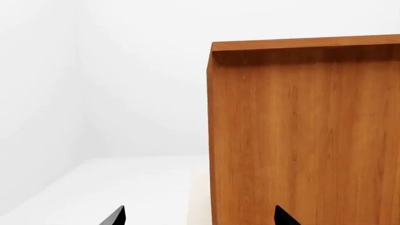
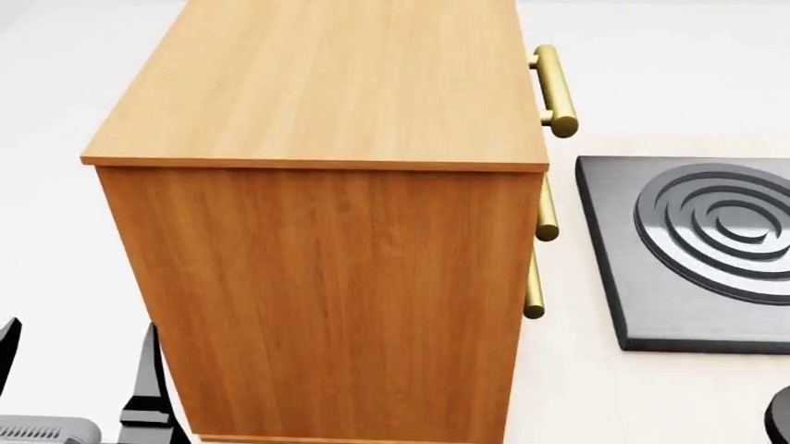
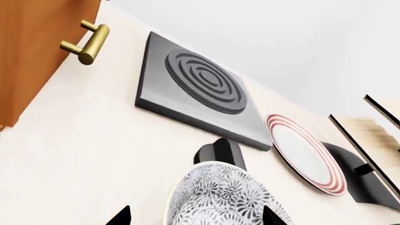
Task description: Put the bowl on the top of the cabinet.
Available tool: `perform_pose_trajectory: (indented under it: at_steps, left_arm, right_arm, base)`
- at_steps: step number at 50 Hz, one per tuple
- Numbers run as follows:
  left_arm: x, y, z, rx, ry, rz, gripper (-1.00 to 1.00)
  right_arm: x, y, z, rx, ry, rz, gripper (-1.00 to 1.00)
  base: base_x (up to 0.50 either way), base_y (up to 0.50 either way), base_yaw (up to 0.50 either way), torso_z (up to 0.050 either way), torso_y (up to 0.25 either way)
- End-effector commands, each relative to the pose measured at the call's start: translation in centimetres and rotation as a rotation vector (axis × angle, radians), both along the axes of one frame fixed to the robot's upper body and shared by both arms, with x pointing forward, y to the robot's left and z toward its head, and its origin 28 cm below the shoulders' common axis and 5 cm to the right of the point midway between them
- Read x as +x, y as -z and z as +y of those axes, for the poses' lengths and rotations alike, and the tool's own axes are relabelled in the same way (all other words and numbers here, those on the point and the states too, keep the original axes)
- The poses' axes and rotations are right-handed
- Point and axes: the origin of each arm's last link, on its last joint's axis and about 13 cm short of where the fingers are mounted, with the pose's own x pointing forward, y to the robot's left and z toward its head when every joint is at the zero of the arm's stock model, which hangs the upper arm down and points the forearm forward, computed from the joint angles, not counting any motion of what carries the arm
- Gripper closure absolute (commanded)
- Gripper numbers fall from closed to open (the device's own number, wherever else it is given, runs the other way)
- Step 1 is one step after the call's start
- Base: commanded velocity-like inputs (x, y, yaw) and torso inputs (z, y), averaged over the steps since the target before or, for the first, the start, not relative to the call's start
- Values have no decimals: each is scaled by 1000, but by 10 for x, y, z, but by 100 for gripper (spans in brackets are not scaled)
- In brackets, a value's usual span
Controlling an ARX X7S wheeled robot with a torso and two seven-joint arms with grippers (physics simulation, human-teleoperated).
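**Bowl in the right claw's sights, cabinet top bare**

The right claw showed only two dark fingertips at the frame edge of its wrist view, spread wide, with the bowl sitting between and just beyond them on the worktop. Whether the fingers touched the rim could not be told from that angle; it looked like an approach, not a grip. The left claw was likewise spread and empty, hovering beside the cabinet wall.

Outward from the bowl: a dark block sat just behind it, then the grey hob plate with its ringed burner, and off to the side a red-ringed plate lying flat on the worktop. The cabinet's brass handle was well apart from the bowl.

The risks, as I judged them: a deep, smooth ceramic bowl pinched by the rim could tilt or slip on the lift. The cabinet stood tall, so a low carry would knock the bowl against its side or a handle.

Only the right wrist view showed the bowl at all. The head view gave what that one lacked: the cabinet's flat top, free of objects in the visible part, with the hob plate on its handle side.
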Motion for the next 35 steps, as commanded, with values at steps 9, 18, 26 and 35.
perform_pose_trajectory:
  at_steps: [9, 18, 26, 35]
  left_arm:
    - [-1, 0, 0, 3, -2, -1, -100]
    - [-1, 0, 0, 1, -2, -1, -100]
    - [-1, 0, 0, 1, -3, 0, -100]
    - [-1, 1, 0, 1, -2, 0, -100]
  right_arm:
    - [6, 17, -4, 13, 16, 35, -100]
    - [7, 24, -4, 24, 17, 53, -100]
    - [8, 28, -6, 31, 27, 64, -100]
    - [9, 31, -6, 36, 33, 75, -100]
  base:
    - [0, 0, 0, 0, 0]
    - [0, 0, 0, 0, 0]
    - [0, 0, 0, 0, 0]
    - [0, 0, 0, 0, 0]
